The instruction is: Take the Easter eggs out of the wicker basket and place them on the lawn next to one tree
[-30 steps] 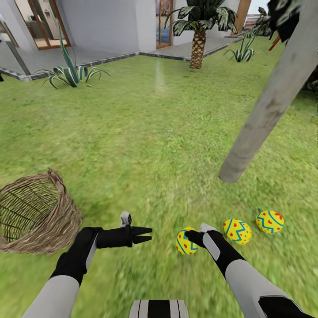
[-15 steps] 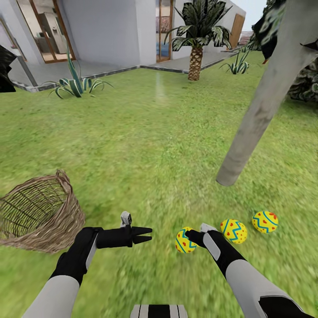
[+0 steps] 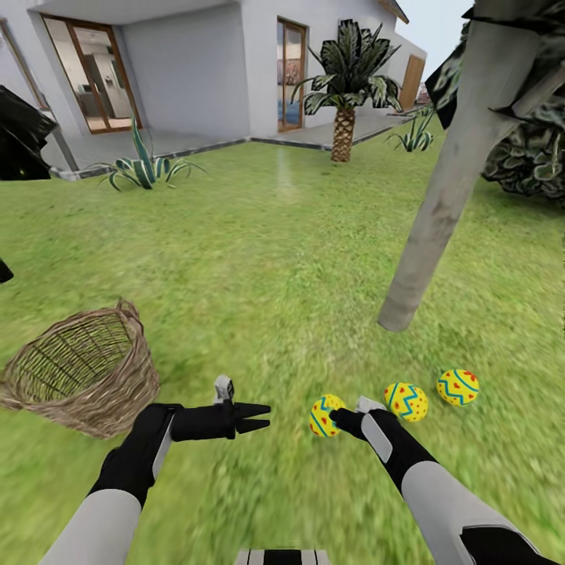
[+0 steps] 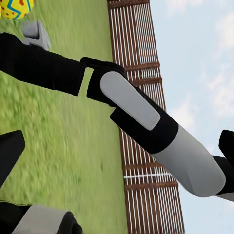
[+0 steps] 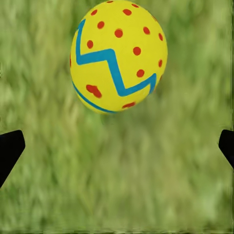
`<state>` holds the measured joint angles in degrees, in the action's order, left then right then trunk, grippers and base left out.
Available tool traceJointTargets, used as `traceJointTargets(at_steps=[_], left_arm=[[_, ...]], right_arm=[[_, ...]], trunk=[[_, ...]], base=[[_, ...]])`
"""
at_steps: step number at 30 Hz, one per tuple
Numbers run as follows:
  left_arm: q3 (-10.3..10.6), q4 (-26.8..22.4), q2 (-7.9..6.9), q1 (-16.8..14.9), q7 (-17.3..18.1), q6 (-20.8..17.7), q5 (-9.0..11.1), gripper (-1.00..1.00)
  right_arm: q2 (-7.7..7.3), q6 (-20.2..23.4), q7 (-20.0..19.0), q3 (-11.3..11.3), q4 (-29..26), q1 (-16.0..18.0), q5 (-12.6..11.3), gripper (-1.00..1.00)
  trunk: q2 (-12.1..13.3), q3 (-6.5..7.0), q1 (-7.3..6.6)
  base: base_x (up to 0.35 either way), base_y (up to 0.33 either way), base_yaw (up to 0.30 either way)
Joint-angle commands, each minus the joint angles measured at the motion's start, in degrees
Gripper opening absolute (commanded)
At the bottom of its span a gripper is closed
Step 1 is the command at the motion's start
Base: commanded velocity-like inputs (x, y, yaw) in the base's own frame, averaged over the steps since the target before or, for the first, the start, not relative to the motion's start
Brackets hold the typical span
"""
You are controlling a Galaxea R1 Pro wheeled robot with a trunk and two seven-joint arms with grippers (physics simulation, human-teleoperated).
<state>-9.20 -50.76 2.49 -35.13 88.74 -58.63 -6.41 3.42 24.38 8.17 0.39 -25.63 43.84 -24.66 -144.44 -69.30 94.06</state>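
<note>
Easter eggs lay three in a row on the lawn, none left in what showed of the wicker basket. The right gripper hung just behind the nearest egg; in the right wrist view its two fingertips stood wide apart at the picture's edges with only grass between them, so it was spread and held nothing. That egg sat just ahead of the gripper, free of it. Beyond it, further to the gripper's right, lay the second egg and then the third egg, each a little apart from its neighbour. Ahead of the row rose the pale grey trunk of the tree, its foot near the eggs.

The left gripper hovered over bare grass, with the basket further off to its left; its fingers were parted a little and gripped nothing.

By my judgement the placing step was finished, and the next move called only for drawing the right arm back without nudging the near egg.

The basket's floor was partly hidden by its near wall, and the tree's crown was cut off at the top of the head view.
</note>
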Motion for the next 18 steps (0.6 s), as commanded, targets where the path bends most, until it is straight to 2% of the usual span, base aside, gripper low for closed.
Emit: traceJointTargets(at_steps=[1, 13, 18], left_arm=[[-0.2, -0.1, 0.07, 0.0, 0.5, -0.6, -0.6, 1.0], [-0.2, 0.0, 0.08, 0.0, 0.4, -0.6, -0.6, 1.0], [-0.2, 0.0, 0.1, 0.0, 0.4, -0.6, -0.7, 1.0]], right_arm=[[0.01, 0.3, 0.4, 0.0, -0.1, 0.0, -0.6, 1.0], [0.01, 0.2, 0.4, 0.0, -0.1, 0.0, -0.6, 1.0], [0.01, 0.2, 0.5, 0.0, -0.1, 0.0, -0.6, 1.0]], trunk=[[0.0, 0.18, -0.07], [0.2, 2.84, -0.38], [0.2, 3.95, -0.51]], base=[[-0.324, 0.0, 0.0], [-0.327, 0.0, 0.0], [-0.228, 0.0, 0.0]])
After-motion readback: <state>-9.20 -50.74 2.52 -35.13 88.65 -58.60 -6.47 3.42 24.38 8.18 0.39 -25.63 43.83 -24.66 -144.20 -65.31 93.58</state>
